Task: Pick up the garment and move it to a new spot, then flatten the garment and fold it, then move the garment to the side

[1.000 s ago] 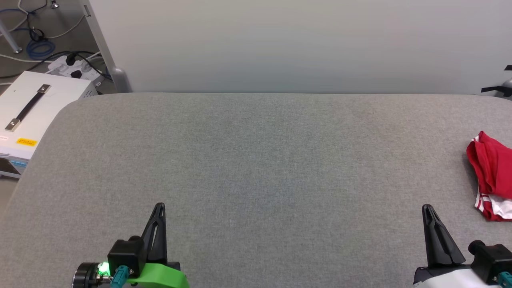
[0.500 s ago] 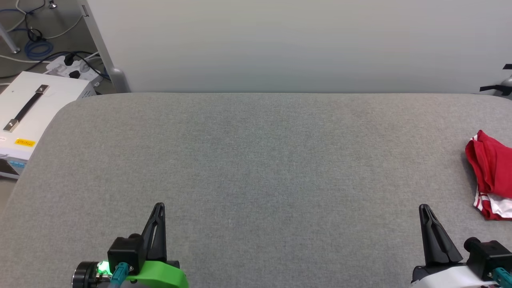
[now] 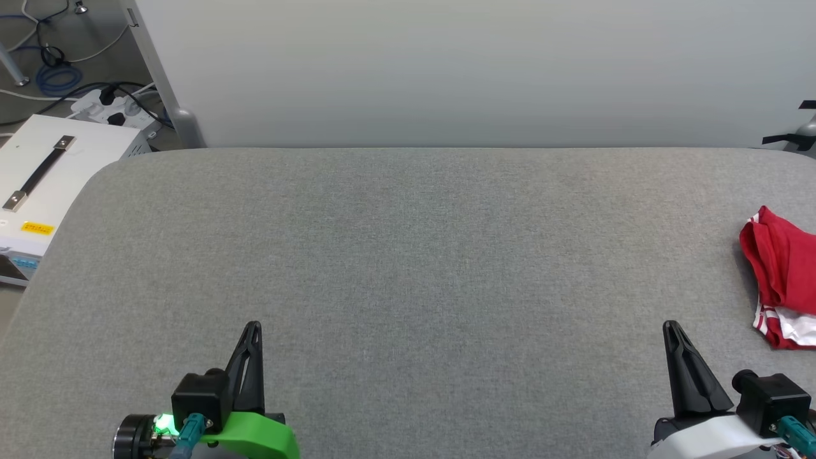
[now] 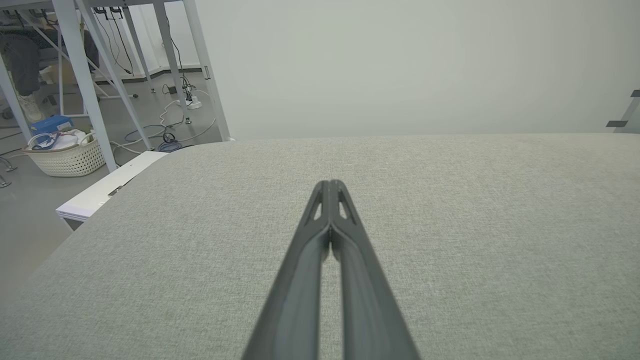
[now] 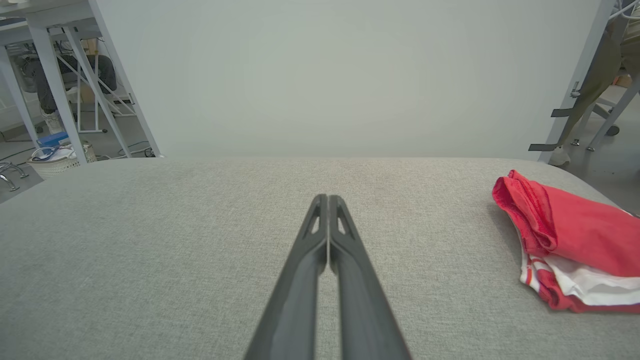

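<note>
Presently, listed from the left edge to the right edge of the head view.

Item 1: white box-shaped case with a black strap handle [image 3: 38, 182], upper left, just beside the table's rounded corner. A white power strip with dark cables [image 3: 111, 108] lies above it in the frame.

Item 2: grey fabric-covered table [image 3: 408, 242], spanning the frame, with a pale flat wall panel [image 3: 446, 70] across the top behind it.

Item 3: left gripper [image 3: 253, 328], lower left, on a green mount. Its two long dark fingers are pressed together, holding nothing. In the left wrist view it [image 4: 330, 185] sits over bare cloth, with a cream woven basket [image 4: 65, 157] at the far left.

Item 4: right gripper [image 3: 669, 326], lower right, on a white mount. Its fingers are likewise closed and empty, also seen in the right wrist view [image 5: 327, 198].

Item 5: red jersey-style garment with white sleeve and red-and-white striped trim [image 3: 781, 274], folded on the table at the right edge, mid-height, cut off by the frame. It is up and right of the right gripper, apart from it. It shows at the right in the right wrist view [image 5: 570, 235].
</note>
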Controlling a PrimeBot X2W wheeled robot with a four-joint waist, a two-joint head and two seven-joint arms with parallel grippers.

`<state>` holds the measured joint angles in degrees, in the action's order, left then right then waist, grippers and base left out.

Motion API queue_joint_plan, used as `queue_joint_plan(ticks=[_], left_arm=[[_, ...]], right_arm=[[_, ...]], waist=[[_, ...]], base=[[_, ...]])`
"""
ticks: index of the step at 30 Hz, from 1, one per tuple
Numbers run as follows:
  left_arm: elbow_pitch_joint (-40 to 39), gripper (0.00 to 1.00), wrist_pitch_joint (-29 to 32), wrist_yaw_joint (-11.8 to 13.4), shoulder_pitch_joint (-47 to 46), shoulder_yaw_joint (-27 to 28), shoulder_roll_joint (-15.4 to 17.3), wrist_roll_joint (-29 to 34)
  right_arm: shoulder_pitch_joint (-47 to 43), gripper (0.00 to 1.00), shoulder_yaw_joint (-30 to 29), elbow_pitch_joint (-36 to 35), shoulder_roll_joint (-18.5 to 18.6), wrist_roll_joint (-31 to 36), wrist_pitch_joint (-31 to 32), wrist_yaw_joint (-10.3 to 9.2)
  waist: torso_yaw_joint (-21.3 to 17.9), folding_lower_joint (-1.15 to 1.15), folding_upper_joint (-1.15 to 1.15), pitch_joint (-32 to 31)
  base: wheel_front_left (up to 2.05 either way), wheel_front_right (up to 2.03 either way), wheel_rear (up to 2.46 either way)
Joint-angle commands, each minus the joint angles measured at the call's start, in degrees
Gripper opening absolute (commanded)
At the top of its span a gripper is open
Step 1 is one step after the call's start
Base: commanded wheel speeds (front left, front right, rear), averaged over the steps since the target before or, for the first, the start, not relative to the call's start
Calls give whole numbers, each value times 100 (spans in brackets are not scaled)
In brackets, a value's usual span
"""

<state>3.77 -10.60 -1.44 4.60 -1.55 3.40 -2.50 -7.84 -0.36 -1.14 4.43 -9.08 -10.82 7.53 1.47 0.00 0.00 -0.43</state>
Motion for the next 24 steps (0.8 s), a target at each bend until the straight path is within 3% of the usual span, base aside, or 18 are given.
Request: queue_joint_plan(ticks=[1,24], left_arm=[[-27,0,27,30,-113,17,-14,36],[-124,0,315,62,-210,55,-25,96]], right_arm=[[124,0,2,18,-13,69,28,-1],[308,0,11,44,-52,303,322,-2]], waist=[[-2,0,0,1],[-43,0,0,13]], base=[[0,0,0],[0,0,0]])
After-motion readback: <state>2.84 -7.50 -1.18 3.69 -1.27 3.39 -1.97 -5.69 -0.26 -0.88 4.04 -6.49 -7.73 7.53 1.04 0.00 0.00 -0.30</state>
